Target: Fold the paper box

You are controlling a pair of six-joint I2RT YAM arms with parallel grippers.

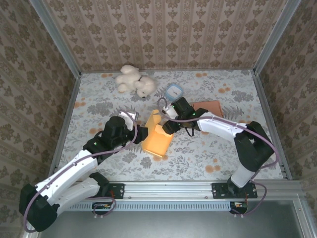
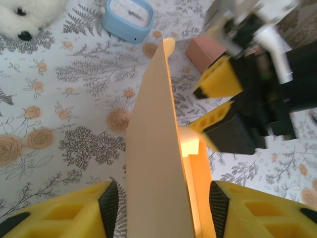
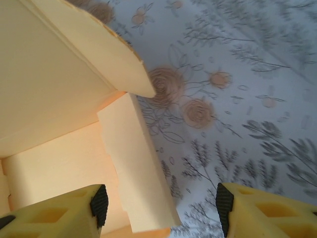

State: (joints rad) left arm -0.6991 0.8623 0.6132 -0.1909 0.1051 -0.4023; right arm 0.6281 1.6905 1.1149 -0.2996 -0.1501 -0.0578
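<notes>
Near the lower centre of the top view, the left gripper (image 1: pixel 142 134) straddles a tall wall (image 2: pixel 156 148) of the orange paper box (image 1: pixel 157 140). Its fingers (image 2: pixel 106 208) stand partly apart, with a sliver of gap beside the panel. Just right of centre, the right gripper (image 1: pixel 171 126) holds its fingers (image 3: pixel 96 206) wide around a small flap (image 3: pixel 138 163), not pinching it. The 2 grippers sit close together, so they may collide. An uneven squeeze could crease or tip the light box. Farther back, at upper centre, a blue clock (image 1: pixel 174 91) and a plush toy (image 1: pixel 133 80) lie well apart from the box.
</notes>
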